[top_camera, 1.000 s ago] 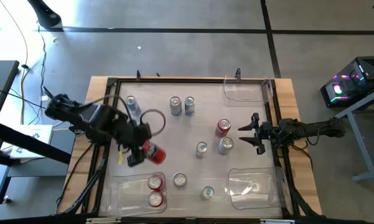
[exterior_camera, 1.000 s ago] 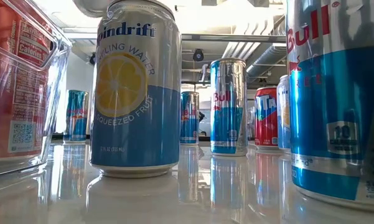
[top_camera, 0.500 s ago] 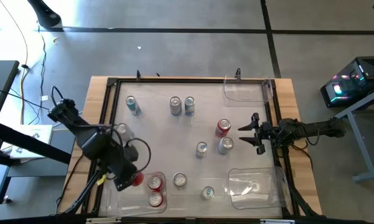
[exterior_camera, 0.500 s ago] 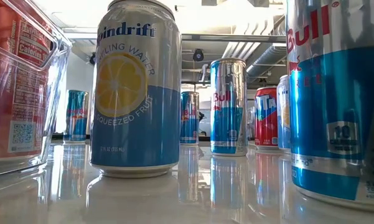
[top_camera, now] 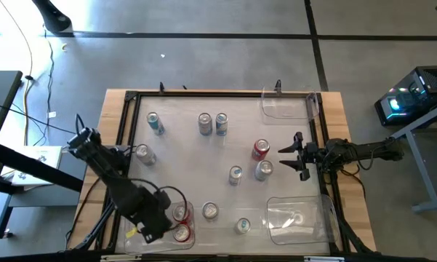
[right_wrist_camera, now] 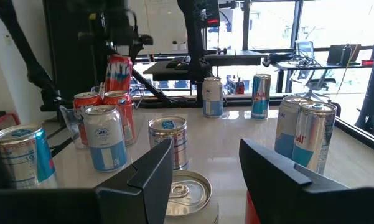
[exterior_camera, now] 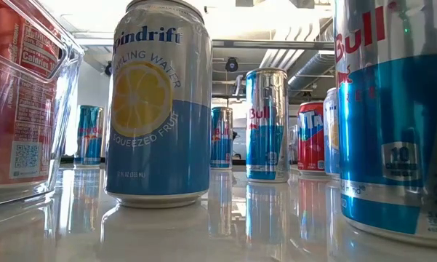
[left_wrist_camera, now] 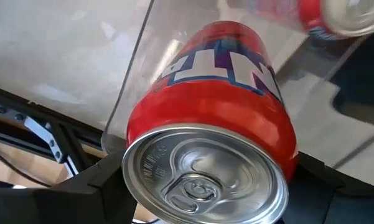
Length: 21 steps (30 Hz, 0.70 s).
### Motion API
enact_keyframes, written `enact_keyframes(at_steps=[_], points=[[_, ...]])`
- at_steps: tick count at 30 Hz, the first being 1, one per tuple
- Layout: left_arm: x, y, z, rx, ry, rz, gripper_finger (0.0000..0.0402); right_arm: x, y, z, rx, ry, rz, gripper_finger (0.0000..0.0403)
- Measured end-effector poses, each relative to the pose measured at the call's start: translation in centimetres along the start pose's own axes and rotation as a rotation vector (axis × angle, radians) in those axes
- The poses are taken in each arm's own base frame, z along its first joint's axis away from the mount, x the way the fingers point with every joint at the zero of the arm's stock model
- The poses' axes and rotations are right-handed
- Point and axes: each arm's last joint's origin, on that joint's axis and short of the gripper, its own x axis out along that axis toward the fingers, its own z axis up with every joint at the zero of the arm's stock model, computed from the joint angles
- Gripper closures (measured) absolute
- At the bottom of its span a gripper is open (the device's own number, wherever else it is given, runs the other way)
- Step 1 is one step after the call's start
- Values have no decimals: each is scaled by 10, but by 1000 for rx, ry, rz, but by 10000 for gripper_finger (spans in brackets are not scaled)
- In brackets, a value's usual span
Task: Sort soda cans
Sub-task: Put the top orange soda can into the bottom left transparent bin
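My left gripper (top_camera: 154,224) hangs over the clear bin (top_camera: 142,218) at the table's near left, shut on a red soda can (left_wrist_camera: 211,118). In the high view the gripper hides this can. The right wrist view shows the can (right_wrist_camera: 118,71) in the air above two red cans (top_camera: 181,212) that stand in the bin. Several blue and silver cans (top_camera: 221,122) and one more red can (top_camera: 260,149) stand on the table. My right gripper (top_camera: 294,154) waits open at the right edge. My left gripper pinches the red can between its two fingers (left_wrist_camera: 93,186), on opposite sides of the can's upper wall (left_wrist_camera: 143,134) just below the silver top. The fingers come from above, pointing down. The can hangs roughly upright, top up, clear of the bin's floor.
Two more clear bins stand at the far right (top_camera: 287,105) and the near right (top_camera: 298,218). A silver can (top_camera: 144,153) stands close beside my left arm. A black frame (top_camera: 123,145) runs round the table top. Free room lies in the table's middle.
My left gripper has carried the red can from the table's left middle toward the near edge and down, turning as it went, to above the near-left bin. The silver can it covered now shows. The hold has stayed shut.
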Motion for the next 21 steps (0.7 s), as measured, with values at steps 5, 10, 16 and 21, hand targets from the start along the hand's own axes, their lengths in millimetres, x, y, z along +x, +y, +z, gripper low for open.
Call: enact_keyframes(at_steps=[5,10,16,21], points=[[21,-12,4,20,11,69,121,0,0,0,0,0,0,224],[36,-19,9,57,-31,135,118,0,0,0,0,0,0,224],[45,-23,16,116,-81,149,115,0,0,0,0,0,0,224],[55,-21,20,142,-77,158,114,0,0,0,0,0,0,224]])
